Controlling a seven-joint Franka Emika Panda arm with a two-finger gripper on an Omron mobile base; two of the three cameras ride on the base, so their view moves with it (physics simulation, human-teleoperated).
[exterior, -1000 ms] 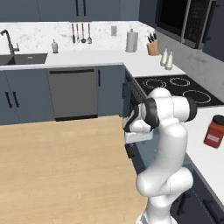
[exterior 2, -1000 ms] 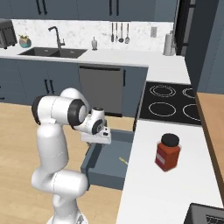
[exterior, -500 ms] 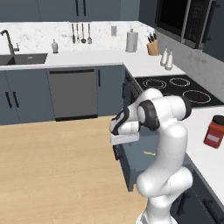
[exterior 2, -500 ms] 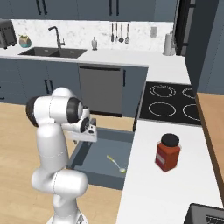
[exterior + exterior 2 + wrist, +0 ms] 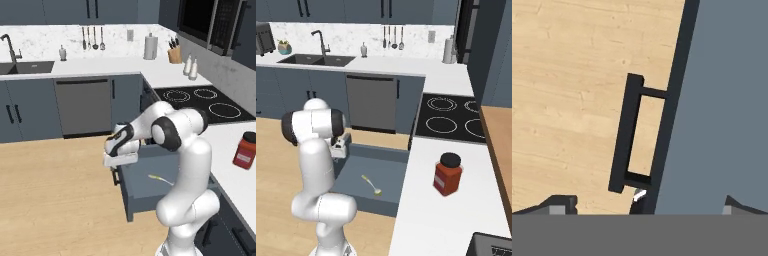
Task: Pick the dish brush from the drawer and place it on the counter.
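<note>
While the dish brush (image 5: 370, 184) lies in the drawer (image 5: 374, 165), the jaws apparently hang open above its handle (image 5: 628, 135).

The drawer (image 5: 368, 177) stood pulled out and open from above, with bare floor around the brush (image 5: 371, 184). On the bench (image 5: 431, 215) a red jar (image 5: 448, 173) stood beside open white surface.

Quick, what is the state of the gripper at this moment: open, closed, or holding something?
Gripper: open, holding nothing; its fingertips stand wide apart over the drawer front and its handle.
</note>
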